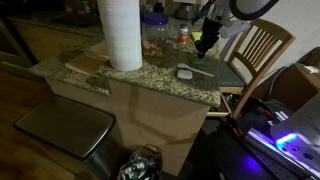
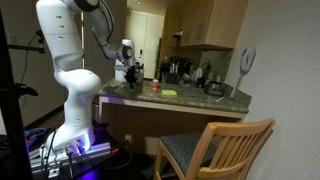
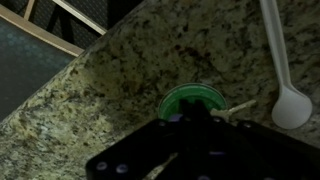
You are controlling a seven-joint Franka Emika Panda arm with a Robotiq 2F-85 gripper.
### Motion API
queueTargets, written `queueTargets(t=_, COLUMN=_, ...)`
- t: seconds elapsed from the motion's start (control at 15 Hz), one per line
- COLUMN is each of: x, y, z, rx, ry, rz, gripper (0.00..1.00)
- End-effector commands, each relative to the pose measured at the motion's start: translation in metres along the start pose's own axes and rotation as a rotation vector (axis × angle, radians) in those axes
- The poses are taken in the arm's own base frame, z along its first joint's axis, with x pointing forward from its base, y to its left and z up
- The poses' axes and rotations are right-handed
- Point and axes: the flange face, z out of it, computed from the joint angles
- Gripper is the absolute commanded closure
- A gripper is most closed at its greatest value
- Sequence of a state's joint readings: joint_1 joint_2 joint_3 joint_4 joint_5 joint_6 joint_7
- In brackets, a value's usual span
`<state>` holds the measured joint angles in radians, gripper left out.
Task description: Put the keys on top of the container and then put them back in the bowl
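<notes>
In the wrist view a green bowl [image 3: 193, 98] sits on the speckled granite counter [image 3: 110, 90], right below my gripper [image 3: 190, 116]. The fingertips look close together. A pale key-like piece [image 3: 240, 104] sticks out beside them, over the bowl's rim. In an exterior view the gripper [image 1: 205, 44] hangs a little above the counter, and the small white container [image 1: 185, 72] stands just in front of it. In an exterior view the gripper [image 2: 133, 72] is above the counter's near end. The container is out of the wrist view.
A white spoon [image 3: 287, 100] lies to the right of the bowl. A tall paper-towel roll [image 1: 121, 32] and a wooden board [image 1: 88, 63] stand on the counter, with jars [image 1: 155, 25] behind. A wooden chair [image 1: 255, 50] stands at the counter's end.
</notes>
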<state>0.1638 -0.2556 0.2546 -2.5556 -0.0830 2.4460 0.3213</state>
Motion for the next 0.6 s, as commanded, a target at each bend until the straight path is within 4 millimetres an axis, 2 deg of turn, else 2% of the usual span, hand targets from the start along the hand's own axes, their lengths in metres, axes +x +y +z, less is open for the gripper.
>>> queueTargets(t=0.0, x=0.002, y=0.002, z=0.0, rx=-0.008, ry=0.035, rz=-0.008, gripper=0.98)
queueTargets(t=0.13, x=0.006, y=0.0, z=-0.002, rx=0.01, ry=0.091, rz=0.023, gripper=0.98)
queueTargets(t=0.2, x=0.024, y=0.029, z=-0.047, rx=0.007, ry=0.126, rz=0.04, gripper=0.98)
queueTargets(t=0.33, x=0.037, y=0.061, z=-0.077, rx=0.001, ry=0.201, rz=0.131, gripper=0.98)
queueTargets(t=0.53, x=0.053, y=0.135, z=-0.121, rx=-0.003, ry=0.291, rz=0.317, gripper=0.98)
